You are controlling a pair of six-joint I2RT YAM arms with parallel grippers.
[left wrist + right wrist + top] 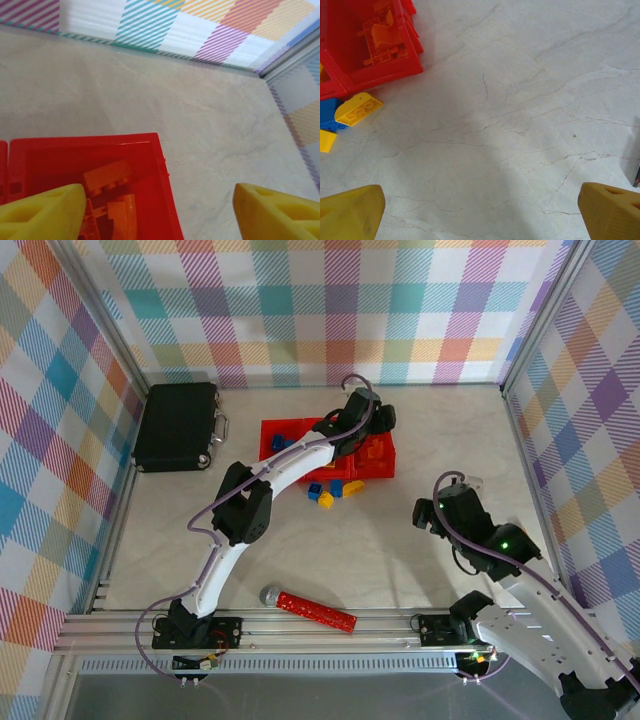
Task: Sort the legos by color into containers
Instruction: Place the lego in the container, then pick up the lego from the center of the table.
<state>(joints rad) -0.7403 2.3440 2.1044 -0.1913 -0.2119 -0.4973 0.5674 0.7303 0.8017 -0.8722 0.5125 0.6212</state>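
Fingers of our left gripper [157,202] stand wide apart above orange studded plastic bricks [107,177] in a red plastic bin [85,142]; our right gripper [480,200] gapes, empty, over pale tabletop [530,90] near loose blue and yellow bricks [357,109].

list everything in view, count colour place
containers: three, red, joined row, mid table
orange legos: several, orange, in right-end container
blue legos: at least two, blue, in left-end container
loose legos: about four, blue and yellow, table before containers
case: one, black, far left
studded bar: one, red, grey ball end, near edge
left end effector: one, yellow, open above right-end container
right end effector: one, yellow, open above bare table
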